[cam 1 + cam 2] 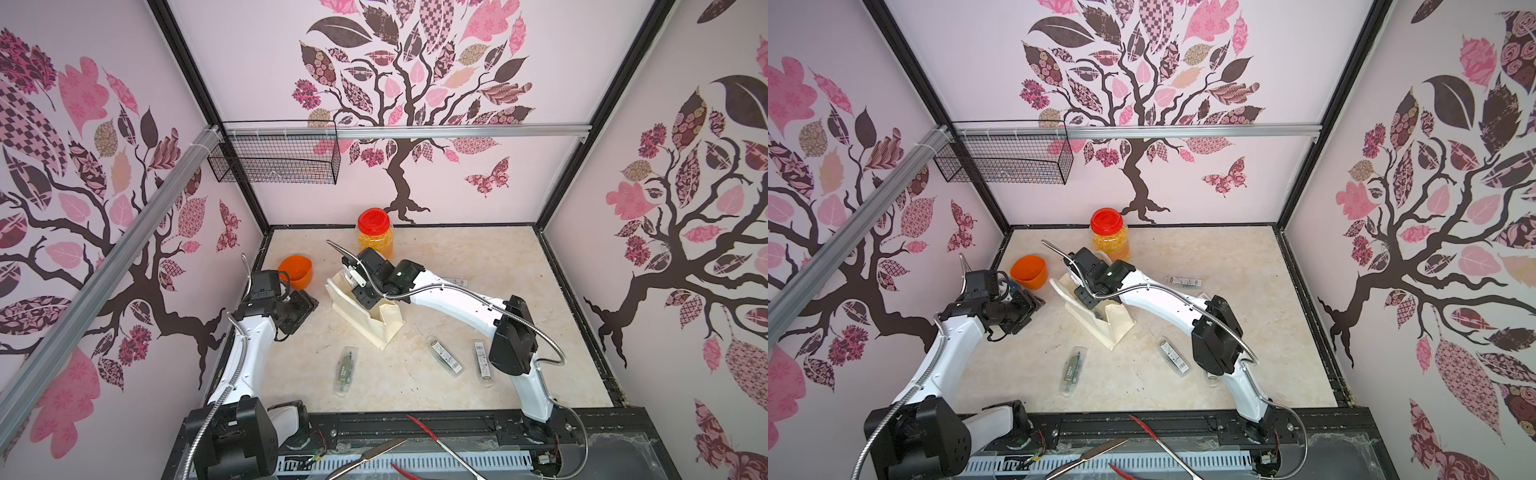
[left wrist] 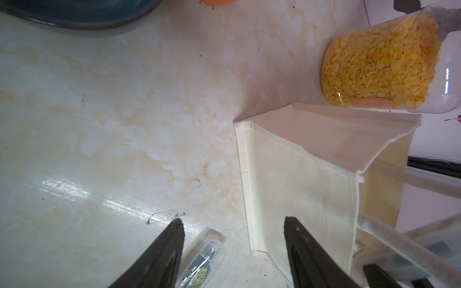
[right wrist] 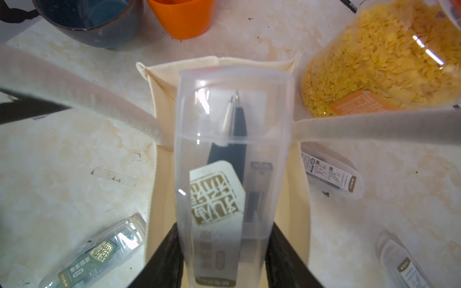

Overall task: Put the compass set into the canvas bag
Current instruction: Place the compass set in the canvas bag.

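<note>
Now the right tool (image 3: 224,234) clamps a compass set (image 3: 232,154), its far end seemingly inside the bag (image 3: 164,79) below; next: lower, then release. The left tool (image 2: 233,222) stands open, empty.

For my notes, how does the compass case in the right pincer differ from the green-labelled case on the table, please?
The held case, clamped in the right pincer, points into the canvas bag; the green-labelled case lies free, flat on the table. Both are clear plastic.
</note>
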You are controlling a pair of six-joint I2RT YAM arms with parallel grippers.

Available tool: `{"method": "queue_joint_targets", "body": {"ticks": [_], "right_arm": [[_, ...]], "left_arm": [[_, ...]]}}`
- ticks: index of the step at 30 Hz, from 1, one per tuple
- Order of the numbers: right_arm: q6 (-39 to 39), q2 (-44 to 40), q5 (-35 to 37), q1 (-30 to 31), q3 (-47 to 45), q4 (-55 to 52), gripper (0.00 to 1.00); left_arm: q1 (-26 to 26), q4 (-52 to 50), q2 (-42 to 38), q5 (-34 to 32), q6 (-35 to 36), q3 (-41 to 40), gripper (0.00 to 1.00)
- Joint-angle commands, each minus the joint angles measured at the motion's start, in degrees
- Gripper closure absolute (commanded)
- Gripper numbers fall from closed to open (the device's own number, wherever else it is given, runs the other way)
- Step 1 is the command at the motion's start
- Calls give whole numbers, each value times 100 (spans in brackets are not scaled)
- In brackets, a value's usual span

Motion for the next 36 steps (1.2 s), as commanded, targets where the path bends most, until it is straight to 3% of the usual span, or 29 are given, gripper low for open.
{"method": "queue_joint_targets", "body": {"ticks": [1,6,13,21,28,36], "right_arm": [[1,22,3,13,-114,-1,57],[-4,-6,-144,16,-503,-64,55],[14,214,-267,13,-180,-316,53],[52,308,-270,13,80,-525,43],[52,292,-268,13,173,-598,42],[68,-452,-186,13,831,-610,42]], "left_arm": [[31,11,23,-35,83,256,32],[32,63,58,22,63,225,32],[31,52,45,25,74,215,32],[31,49,48,27,74,198,32],[31,78,52,57,62,182,32],[31,85,36,127,74,216,32]]}}
